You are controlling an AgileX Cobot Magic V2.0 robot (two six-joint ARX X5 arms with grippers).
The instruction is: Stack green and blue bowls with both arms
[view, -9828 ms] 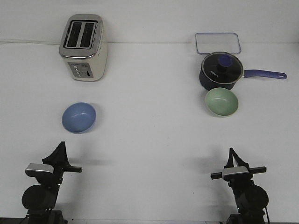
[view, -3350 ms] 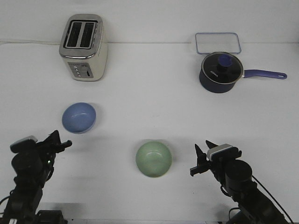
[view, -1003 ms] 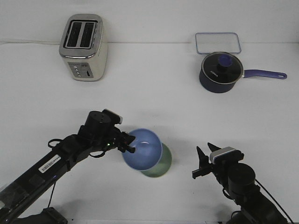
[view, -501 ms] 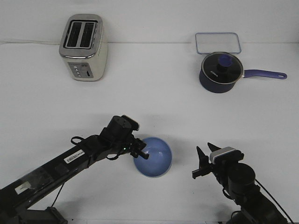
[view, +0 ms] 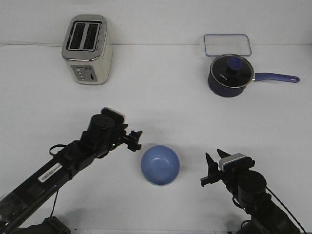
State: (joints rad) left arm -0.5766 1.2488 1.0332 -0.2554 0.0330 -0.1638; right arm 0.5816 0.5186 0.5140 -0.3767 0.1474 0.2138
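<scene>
Front view shows me the blue bowl (view: 160, 165) sitting near the table's (view: 161, 97) front edge, between my two arms; judging by the task, the green one is nested under it, though I can't see any green from here. My left gripper (view: 135, 140) hovers just beside the bowl's rim, fingers spread and holding nothing. My right gripper (view: 210, 174) waits to the bowl's other side, also parted and empty. These bowls look light, rigid and matte, so not slippery, but possibly chippable. If I must reseat the blue one, I'd pinch its rim wall, one finger inside, one outside.
</scene>
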